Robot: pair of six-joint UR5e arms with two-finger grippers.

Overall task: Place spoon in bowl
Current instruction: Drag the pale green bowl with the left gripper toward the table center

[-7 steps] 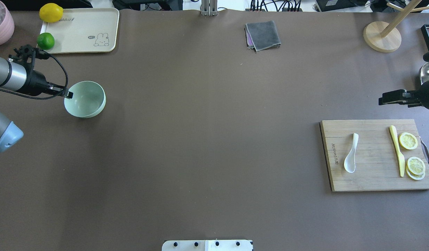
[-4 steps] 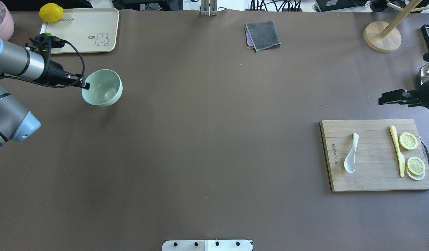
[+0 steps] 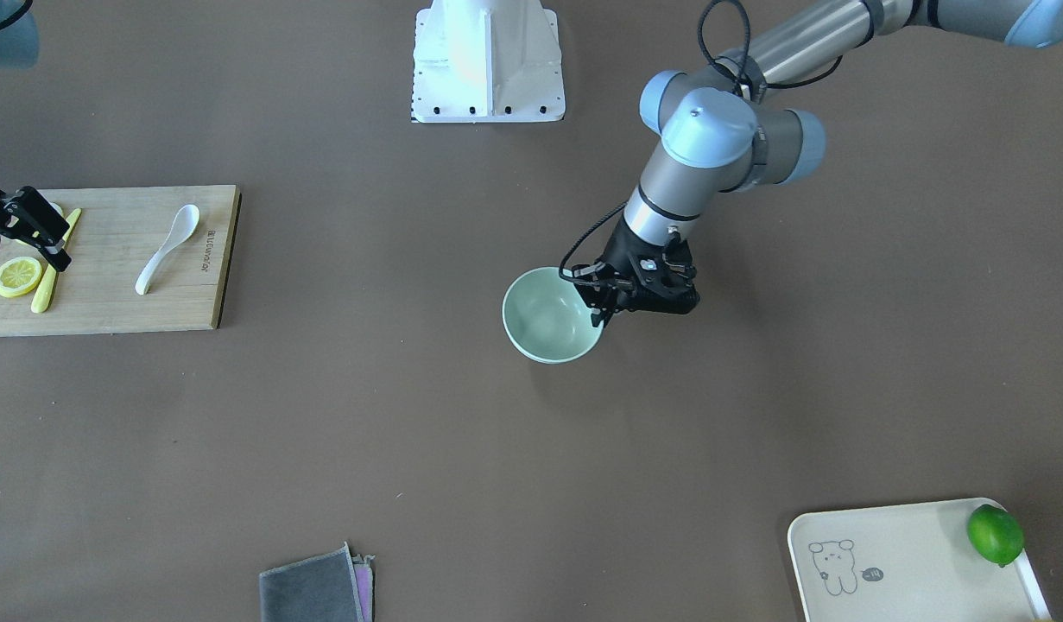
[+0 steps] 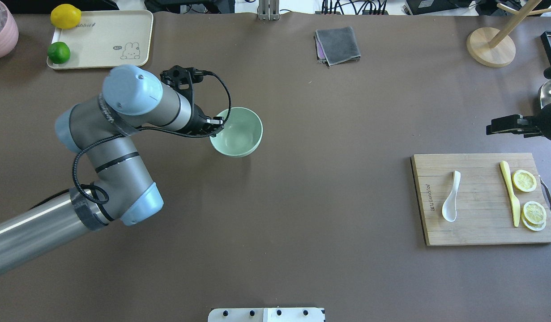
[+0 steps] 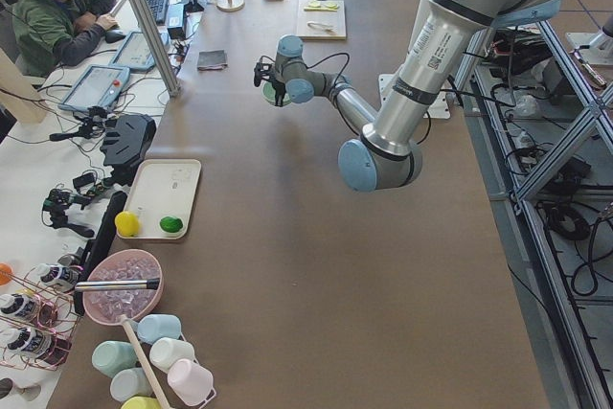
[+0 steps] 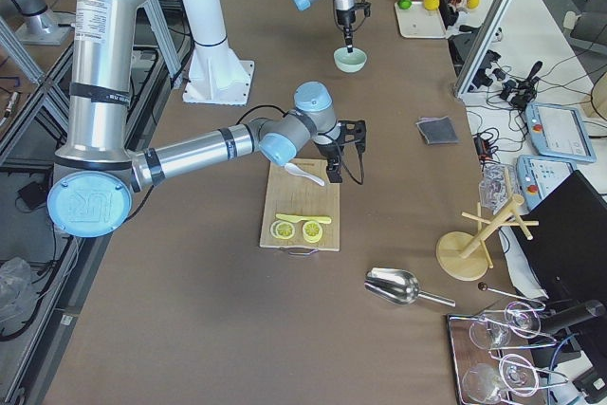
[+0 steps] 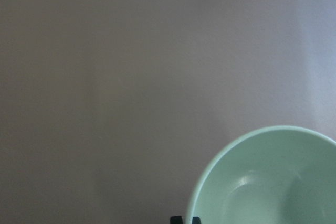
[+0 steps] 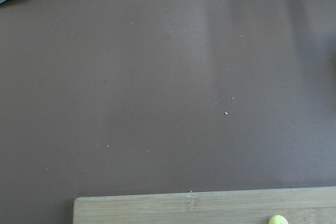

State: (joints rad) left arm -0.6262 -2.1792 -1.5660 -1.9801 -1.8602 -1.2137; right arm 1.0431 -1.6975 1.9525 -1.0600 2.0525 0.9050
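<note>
The pale green bowl (image 4: 236,132) is near the table's middle, left of centre, and seems to hang a little above the surface. My left gripper (image 4: 218,121) is shut on its left rim; the front view shows the same grip on the bowl (image 3: 548,315). The bowl is empty in the left wrist view (image 7: 273,182). The white spoon (image 4: 450,199) lies on the wooden cutting board (image 4: 476,235) at the right. My right gripper (image 4: 490,127) is open and empty, hovering beyond the board's far right corner.
A yellow knife (image 4: 510,192) and lemon slices (image 4: 524,180) lie on the board's right side. A cream tray (image 4: 105,38) with a lemon and a lime is at the far left, a grey cloth (image 4: 338,44) at the far middle, a wooden stand (image 4: 490,47) at the far right.
My left arm has carried the bowl well to the right, from the table's left edge toward its middle. The right arm, spoon and board have not moved.
</note>
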